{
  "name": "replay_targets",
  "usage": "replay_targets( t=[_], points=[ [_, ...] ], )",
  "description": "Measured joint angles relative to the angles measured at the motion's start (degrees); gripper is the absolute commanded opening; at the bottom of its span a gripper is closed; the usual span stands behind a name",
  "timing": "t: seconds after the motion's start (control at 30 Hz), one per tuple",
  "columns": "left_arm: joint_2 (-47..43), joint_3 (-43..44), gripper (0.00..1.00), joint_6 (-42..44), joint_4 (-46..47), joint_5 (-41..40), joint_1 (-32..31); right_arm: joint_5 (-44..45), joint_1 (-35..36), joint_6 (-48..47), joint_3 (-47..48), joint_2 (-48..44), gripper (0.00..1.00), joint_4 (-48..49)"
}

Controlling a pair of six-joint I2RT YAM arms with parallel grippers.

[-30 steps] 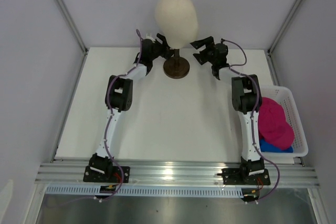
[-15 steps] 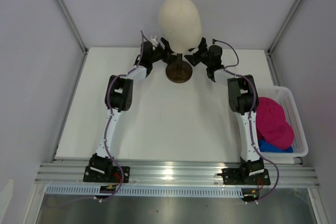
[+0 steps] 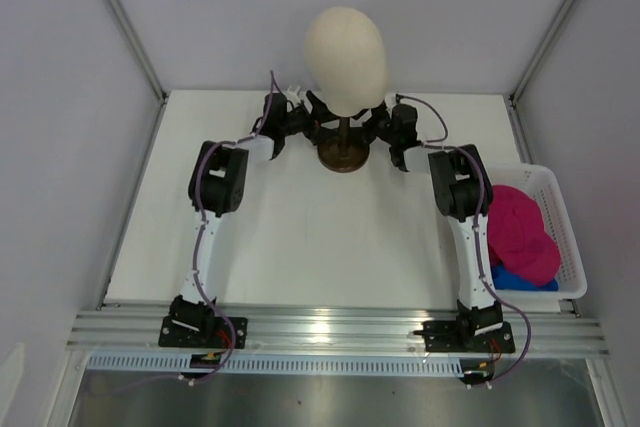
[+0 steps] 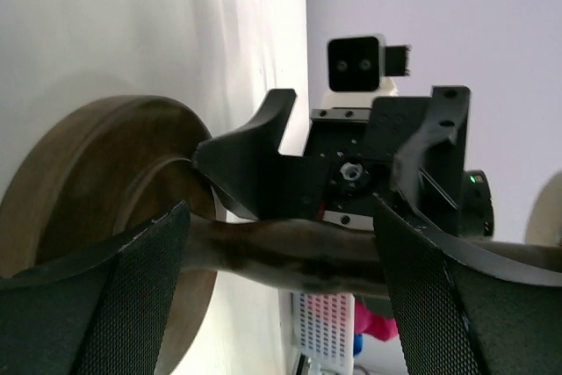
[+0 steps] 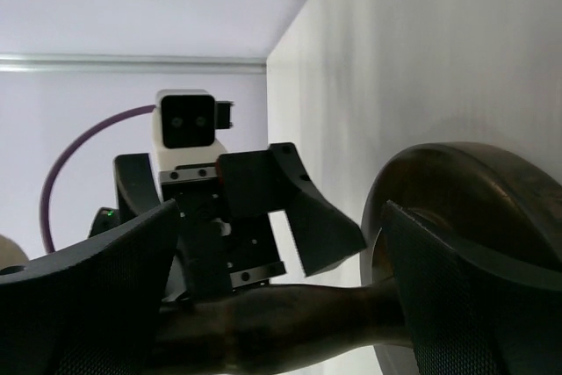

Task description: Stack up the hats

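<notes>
A magenta-pink hat lies in the white basket at the right, over a blue hat that shows only at its near edge. A second blue hat is not visible. My left gripper and right gripper are both open. They face each other across the dark post of the mannequin stand. In the left wrist view the post runs between my fingers. In the right wrist view the post also lies between the open fingers.
The cream mannequin head stands on its dark round base at the back middle of the table. The basket sits at the right table edge beside the right arm. Grey walls close in the back and sides.
Both grippers have moved nearer, the right one also inward, until each straddles the stand's post. The mannequin head and its base have shifted slightly nearer and to the right.
</notes>
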Motion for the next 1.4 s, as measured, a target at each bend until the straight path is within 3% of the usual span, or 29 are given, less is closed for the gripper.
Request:
replay_targets(
  t=[0.5,0.9,1.17,1.4],
  points=[
    [-19.96,-33.73,0.89,-0.68,13.2,-1.68,-2.05,1.64,5.16,1.29,-24.13,-15.8,0.99,5.79],
    [-35.87,-63.69,0.88,-5.29,27.02,-13.22,-6.64,2.8,12.79,-0.72,-27.85,-21.27,1.0,-1.27],
    [-49.05,-70.38,0.89,-3.02,23.23,-22.1,-7.8,2.69,12.37,-6.8,-26.47,-22.34,0.99,-8.85],
    [-60.35,-68.91,0.91,8.79,9.31,-28.33,-7.85,-0.48,5.73,-17.03,-18.75,-22.43,1.0,-21.75]
  ],
)
